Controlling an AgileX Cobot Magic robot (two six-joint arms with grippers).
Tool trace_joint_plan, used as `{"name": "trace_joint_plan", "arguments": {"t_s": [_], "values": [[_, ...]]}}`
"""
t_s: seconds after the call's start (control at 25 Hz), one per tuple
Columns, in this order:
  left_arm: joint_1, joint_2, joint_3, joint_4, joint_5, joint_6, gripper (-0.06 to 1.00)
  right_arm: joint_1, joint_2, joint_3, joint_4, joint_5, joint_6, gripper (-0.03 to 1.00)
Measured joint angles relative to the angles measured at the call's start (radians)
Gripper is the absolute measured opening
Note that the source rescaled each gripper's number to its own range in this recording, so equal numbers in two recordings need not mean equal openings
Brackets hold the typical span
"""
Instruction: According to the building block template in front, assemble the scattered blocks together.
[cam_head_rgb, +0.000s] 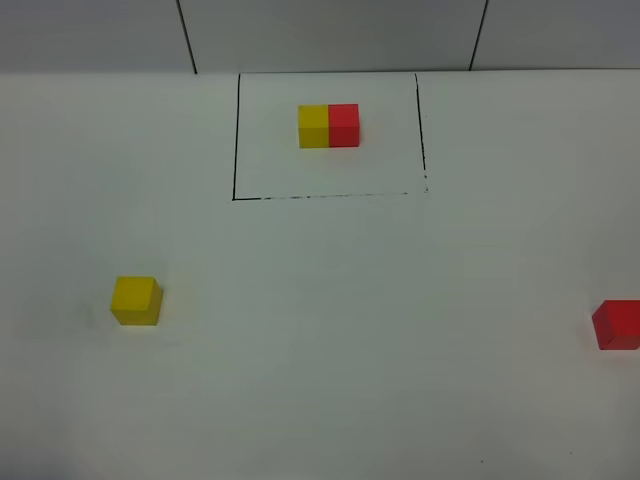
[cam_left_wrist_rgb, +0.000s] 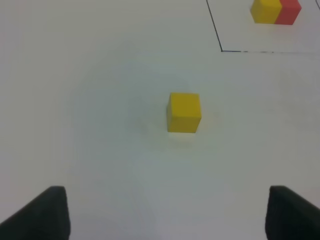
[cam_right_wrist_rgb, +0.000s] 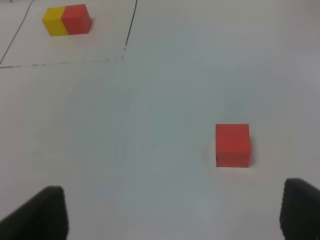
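Note:
The template (cam_head_rgb: 328, 126) is a joined pair of cubes, yellow left and red right, inside a thin black-lined rectangle at the far middle of the table. It also shows in the left wrist view (cam_left_wrist_rgb: 275, 11) and the right wrist view (cam_right_wrist_rgb: 66, 20). The loose yellow cube (cam_head_rgb: 135, 300) sits at the left and shows in the left wrist view (cam_left_wrist_rgb: 184, 112), ahead of my open left gripper (cam_left_wrist_rgb: 167, 215). The loose red cube (cam_head_rgb: 617, 325) sits at the right edge and shows in the right wrist view (cam_right_wrist_rgb: 232, 145), ahead of my open right gripper (cam_right_wrist_rgb: 175, 215). Both grippers are empty and out of the high view.
The white table (cam_head_rgb: 350, 330) ends at a grey wall (cam_head_rgb: 330, 30) behind the framed rectangle. The rectangle's black line (cam_head_rgb: 235, 140) is thin and partly broken along its near side.

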Motion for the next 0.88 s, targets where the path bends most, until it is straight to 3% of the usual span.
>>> {"name": "trace_joint_plan", "arguments": {"t_s": [0.88], "values": [[0.000,0.000,0.000,0.000,0.000,0.000,0.75,0.000,0.000,0.000,0.000,0.000,0.000,0.73]]}}
